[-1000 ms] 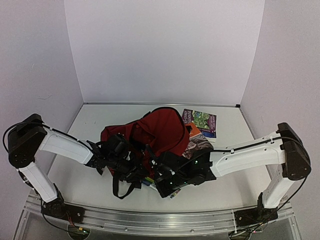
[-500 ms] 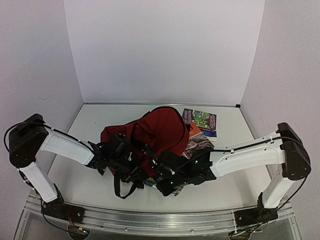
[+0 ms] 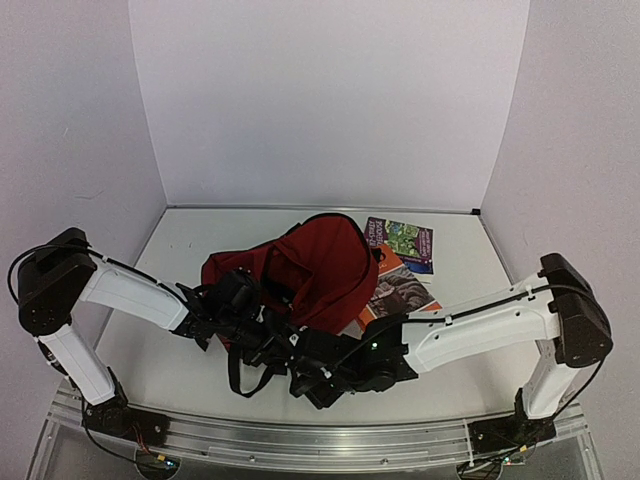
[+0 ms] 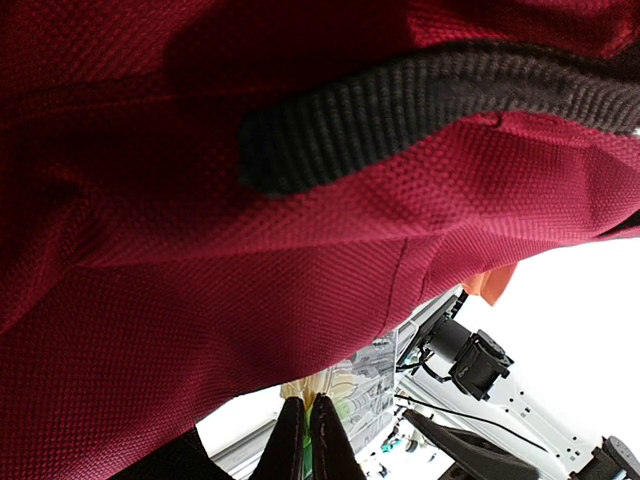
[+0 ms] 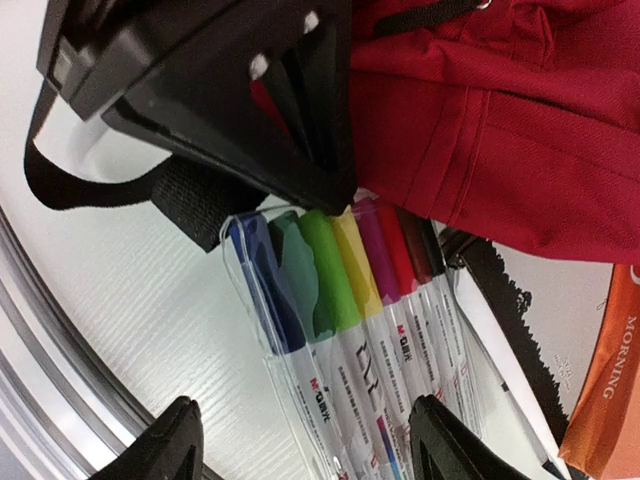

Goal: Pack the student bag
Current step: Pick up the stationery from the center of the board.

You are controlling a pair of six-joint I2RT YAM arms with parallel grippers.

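Observation:
The dark-red student bag [image 3: 315, 262] lies slumped mid-table, and its fabric [image 4: 200, 250] fills the left wrist view under a black webbing handle [image 4: 420, 110]. A clear sleeve of coloured markers [image 5: 360, 320] lies flat at the bag's near edge [image 5: 520, 150]. My left gripper [image 4: 307, 440] is shut, its tips [image 5: 335, 185] pinching the cap end of that sleeve. My right gripper [image 5: 310, 445] stands open just over the markers, one finger on each side and touching nothing. In the top view the left gripper [image 3: 268, 338] and the right gripper [image 3: 305, 378] sit close together and hide the sleeve.
Two books lie to the right of the bag: a purple-green one [image 3: 402, 243] and an orange one [image 3: 388, 262] with a black-and-white picture [image 3: 402, 290]. A black strap loop [image 3: 240, 375] trails toward the metal rail [image 3: 320, 440] at the near edge. White walls enclose the table.
My right gripper has opened, let go of the marker sleeve and turned a little. My left gripper has closed on the sleeve's cap end.

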